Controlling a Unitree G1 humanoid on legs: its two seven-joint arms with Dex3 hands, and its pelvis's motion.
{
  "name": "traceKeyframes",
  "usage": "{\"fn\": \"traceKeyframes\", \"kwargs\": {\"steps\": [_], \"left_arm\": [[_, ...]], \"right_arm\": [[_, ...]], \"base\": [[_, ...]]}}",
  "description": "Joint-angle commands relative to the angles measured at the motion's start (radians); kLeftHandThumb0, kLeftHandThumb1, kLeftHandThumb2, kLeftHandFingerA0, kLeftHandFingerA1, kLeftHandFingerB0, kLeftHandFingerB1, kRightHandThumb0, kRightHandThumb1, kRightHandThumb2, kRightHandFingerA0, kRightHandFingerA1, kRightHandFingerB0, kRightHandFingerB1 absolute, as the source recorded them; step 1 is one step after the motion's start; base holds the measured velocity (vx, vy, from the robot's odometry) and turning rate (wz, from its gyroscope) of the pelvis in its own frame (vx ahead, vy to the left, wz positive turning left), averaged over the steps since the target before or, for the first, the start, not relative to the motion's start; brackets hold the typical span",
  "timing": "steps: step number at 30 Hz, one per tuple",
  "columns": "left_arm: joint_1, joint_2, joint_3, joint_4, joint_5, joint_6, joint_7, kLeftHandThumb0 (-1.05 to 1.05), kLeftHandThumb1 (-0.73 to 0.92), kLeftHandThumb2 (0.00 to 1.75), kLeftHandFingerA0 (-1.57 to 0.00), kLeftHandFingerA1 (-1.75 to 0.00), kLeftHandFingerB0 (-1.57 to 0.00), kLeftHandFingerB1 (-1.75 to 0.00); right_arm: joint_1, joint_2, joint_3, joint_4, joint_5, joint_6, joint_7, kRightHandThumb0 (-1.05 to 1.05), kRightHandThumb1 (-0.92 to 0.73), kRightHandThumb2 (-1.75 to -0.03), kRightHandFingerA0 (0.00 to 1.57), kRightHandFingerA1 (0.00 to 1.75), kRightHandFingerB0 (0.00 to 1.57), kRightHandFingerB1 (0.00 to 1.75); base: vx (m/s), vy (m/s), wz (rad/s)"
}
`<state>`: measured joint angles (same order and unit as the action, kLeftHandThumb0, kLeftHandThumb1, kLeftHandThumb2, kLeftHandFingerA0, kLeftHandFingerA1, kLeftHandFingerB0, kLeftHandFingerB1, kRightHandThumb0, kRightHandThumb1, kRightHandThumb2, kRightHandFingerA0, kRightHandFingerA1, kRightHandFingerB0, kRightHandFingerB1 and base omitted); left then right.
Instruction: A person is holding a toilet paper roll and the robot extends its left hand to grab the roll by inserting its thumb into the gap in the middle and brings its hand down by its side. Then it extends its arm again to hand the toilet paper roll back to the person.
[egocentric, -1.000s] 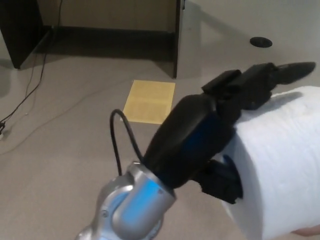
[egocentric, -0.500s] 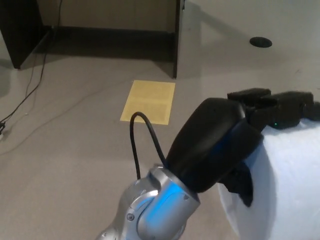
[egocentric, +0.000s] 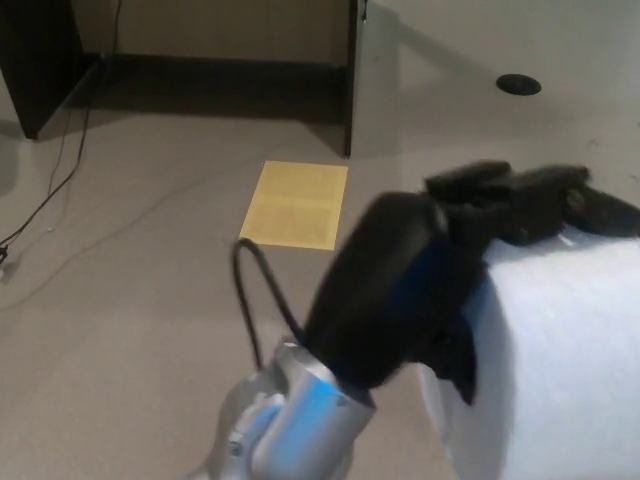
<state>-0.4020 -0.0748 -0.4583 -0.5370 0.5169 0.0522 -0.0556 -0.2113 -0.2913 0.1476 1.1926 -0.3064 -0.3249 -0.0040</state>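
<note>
One toilet paper roll (egocentric: 560, 370) fills the lower right corner of the head view, and only part of it is seen, since it is cut off by the right and bottom edges. Its paper is plain white with a faint bluish cast in the shadowed areas, and the wound outer surface looks soft and slightly uneven. The flat end of the roll is turned toward the left of the picture, where it is partly covered by the robot's left hand (egocentric: 420, 280). The core opening cannot be made out clearly behind the black thumb (egocentric: 460, 360), which is inserted into it.

The left hand is closed on the roll: two thick black fingers (egocentric: 520, 200) are laid across the top of the roll, reaching toward the right edge, while the thumb is set inside the core below them. The fingers are somewhat blurred. A silver wrist (egocentric: 290, 420) with a bluish sheen rises from the bottom edge, and a black cable (egocentric: 255, 290) loops up beside it.

Beyond the hand, a grey carpeted floor (egocentric: 130, 300) is seen, with a yellow sheet (egocentric: 295, 203) lying flat on it. Dark furniture (egocentric: 210, 60) stands along the top, and a small black round disc (egocentric: 518, 84) lies on the floor at upper right. The right hand is not in view.
</note>
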Motion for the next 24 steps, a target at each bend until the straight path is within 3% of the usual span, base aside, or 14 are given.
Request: {"fn": "traceKeyframes", "kwargs": {"steps": [1, 6, 8, 9, 12, 13, 16, 17, 18, 20, 21, 24], "left_arm": [[-0.053, 0.048, 0.162, 0.011, -0.130, -0.062, -0.028, -0.08, 0.74, 0.71, -1.04, -1.20, -0.87, -0.88], [-0.102, 0.162, 0.319, 0.085, -0.214, -0.143, -0.059, 0.05, 0.70, 0.82, -1.05, -1.20, -0.82, -1.00], [-0.095, 0.211, 0.368, 0.064, -0.234, -0.120, -0.091, 0.00, 0.69, 0.81, -1.04, -1.25, -0.83, -1.03], [-0.073, 0.247, 0.408, 0.034, -0.260, -0.109, -0.115, -0.07, 0.76, 0.70, -1.08, -1.20, -0.85, -1.01], [0.004, 0.327, 0.523, -0.005, -0.365, -0.150, -0.156, -0.01, 0.74, 0.70, -1.07, -1.20, -0.85, -0.97], [0.016, 0.333, 0.536, -0.007, -0.377, -0.149, -0.159, -0.06, 0.79, 0.63, -1.05, -1.21, -0.85, -0.97], [0.133, 0.348, 0.620, -0.003, -0.455, -0.171, -0.173, -0.01, 0.77, 0.71, -1.07, -1.18, -0.83, -0.97], [0.194, 0.349, 0.644, -0.003, -0.436, -0.185, -0.159, -0.06, 0.81, 0.63, -1.11, -1.13, -0.85, -0.93], [0.222, 0.352, 0.666, 0.027, -0.442, -0.210, -0.155, -0.01, 0.78, 0.67, -1.10, -1.13, -0.84, -0.95], [0.270, 0.362, 0.705, 0.094, -0.460, -0.258, -0.158, 0.06, 0.77, 0.70, -1.04, -1.14, -0.81, -0.96], [0.293, 0.361, 0.720, 0.117, -0.473, -0.269, -0.160, 0.05, 0.80, 0.65, -1.03, -1.18, -0.82, -0.96], [0.374, 0.343, 0.759, 0.189, -0.498, -0.320, -0.148, 0.06, 0.79, 0.68, -1.01, -1.13, -0.83, -0.91]], "right_arm": [[-0.053, -0.023, -0.012, -0.003, 0.017, 0.017, 0.030, -0.38, -0.65, -0.60, 0.77, 0.58, 0.59, 0.42], [-0.113, -0.018, -0.028, 0.029, 0.026, 0.012, 0.034, -0.38, -0.65, -0.60, 0.77, 0.61, 0.60, 0.44], [-0.115, -0.008, -0.035, 0.041, 0.032, 0.001, 0.034, -0.39, -0.63, -0.60, 0.79, 0.61, 0.62, 0.44], [-0.102, 0.004, -0.041, 0.047, 0.036, -0.004, 0.026, -0.40, -0.62, -0.58, 0.82, 0.65, 0.64, 0.44], [-0.079, 0.007, -0.051, 0.047, 0.038, -0.022, 0.007, -0.42, -0.62, -0.59, 0.80, 0.64, 0.64, 0.44], [-0.082, 0.007, -0.054, 0.048, 0.040, -0.021, 0.007, -0.42, -0.62, -0.59, 0.80, 0.65, 0.65, 0.44], [-0.089, 0.008, -0.058, 0.038, 0.039, -0.005, -0.001, -0.41, -0.62, -0.59, 0.80, 0.65, 0.64, 0.43], [-0.075, 0.007, -0.064, 0.031, 0.045, -0.012, -0.007, -0.41, -0.62, -0.58, 0.80, 0.67, 0.62, 0.44], [-0.080, 0.009, -0.075, 0.027, 0.056, -0.012, -0.009, -0.47, -0.50, -0.88, 0.83, 0.81, 0.55, 0.60], [-0.094, 0.006, -0.083, 0.022, 0.059, -0.009, -0.003, -0.43, -0.49, -0.90, 0.83, 0.81, 0.53, 0.60], [-0.095, 0.003, -0.082, 0.020, 0.055, -0.006, -0.001, -0.43, -0.57, -0.61, 0.82, 0.71, 0.60, 0.45], [-0.087, -0.007, -0.079, 0.007, 0.045, -0.004, -0.002, -0.41, -0.62, -0.59, 0.78, 0.62, 0.61, 0.44]], "base": [[0.00, 0.000, 0.00], [0.00, 0.000, 0.00], [0.00, 0.000, 0.00], [0.00, 0.000, 0.00], [0.00, 0.000, 0.00], [0.00, 0.000, 0.00], [0.00, 0.000, 0.00], [0.00, 0.000, 0.00], [0.00, 0.000, 0.00], [0.00, 0.000, 0.00], [0.00, 0.000, 0.00], [0.00, 0.000, 0.00]]}}
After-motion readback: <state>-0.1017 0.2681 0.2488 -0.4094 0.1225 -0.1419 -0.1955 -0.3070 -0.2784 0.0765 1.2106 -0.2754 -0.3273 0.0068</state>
